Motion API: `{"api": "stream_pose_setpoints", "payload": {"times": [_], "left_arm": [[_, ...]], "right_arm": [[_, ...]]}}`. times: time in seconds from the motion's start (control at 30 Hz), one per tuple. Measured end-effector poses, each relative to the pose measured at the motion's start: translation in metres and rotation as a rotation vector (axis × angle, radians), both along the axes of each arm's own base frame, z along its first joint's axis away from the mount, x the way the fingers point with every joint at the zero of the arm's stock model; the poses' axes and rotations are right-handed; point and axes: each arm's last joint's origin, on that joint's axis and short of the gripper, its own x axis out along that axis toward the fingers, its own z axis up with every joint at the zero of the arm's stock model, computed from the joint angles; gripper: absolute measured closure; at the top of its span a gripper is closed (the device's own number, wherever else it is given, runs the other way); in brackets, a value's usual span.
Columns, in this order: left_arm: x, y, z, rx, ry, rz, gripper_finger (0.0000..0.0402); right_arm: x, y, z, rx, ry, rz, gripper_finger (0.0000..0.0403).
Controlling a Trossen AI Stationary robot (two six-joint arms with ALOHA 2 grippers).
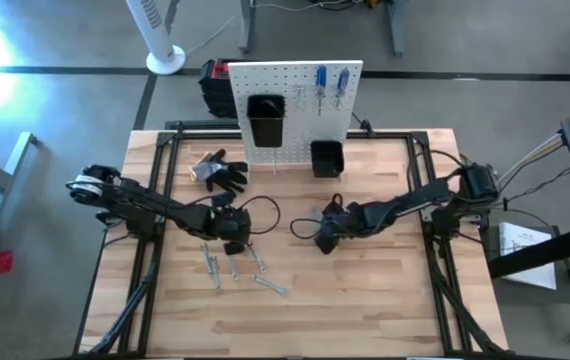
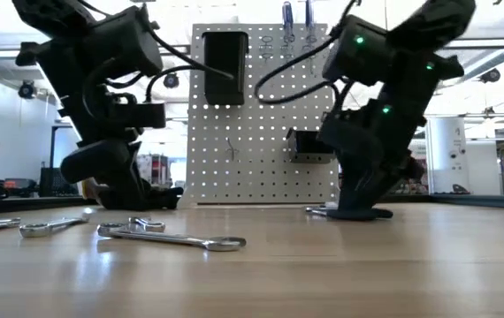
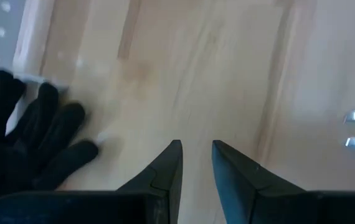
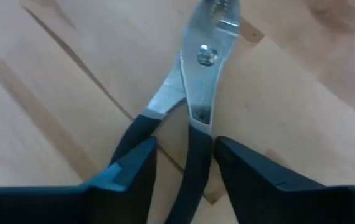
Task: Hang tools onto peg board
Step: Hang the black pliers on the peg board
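Observation:
The white peg board (image 1: pixel 290 105) stands upright at the table's far edge, with two blue-handled screwdrivers (image 1: pixel 330 85) hanging on it. Dark-handled pliers (image 4: pixel 201 74) lie flat on the wood. My right gripper (image 4: pixel 184 171) is low over them and open, one handle (image 4: pixel 193 174) lying between its fingers and the other handle (image 4: pixel 134 132) running under a fingertip. My left gripper (image 3: pixel 196 158) hovers over bare wood beside the black gloves (image 3: pixel 28 146), its fingers slightly open with nothing between them. Several silver wrenches (image 1: pixel 235 268) lie flat near the table's middle. My right gripper comes at the pliers from above, slanting down, with its fingers along the handles. The pliers lie flat on the table. Whether a finger (image 4: pixel 127 171) touches a handle, I cannot tell.
Two black bins (image 1: pixel 265 118) (image 1: pixel 326 157) hang on the peg board. The gloves (image 1: pixel 220 170) lie left of the board's foot. A black cable (image 1: pixel 265 212) loops by my left gripper (image 1: pixel 233 232). Wrenches (image 2: pixel 172 237) lie toward the near edge.

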Motion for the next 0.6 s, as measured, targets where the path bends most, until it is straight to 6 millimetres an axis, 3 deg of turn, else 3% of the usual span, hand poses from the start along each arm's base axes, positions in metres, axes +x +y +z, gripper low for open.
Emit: {"api": "stream_pose_setpoints", "payload": {"times": [0.37,0.6], "left_arm": [[0.0,0.0,-0.001,-0.021,-0.045,0.054,0.0325],[0.0,-0.002,-0.008,-0.102,-0.255,0.059,0.0325]], "right_arm": [[0.018,0.001,0.011,-0.048,0.097,0.09,0.0385],[0.016,0.006,0.015,-0.145,0.085,0.145,0.0393]]}}
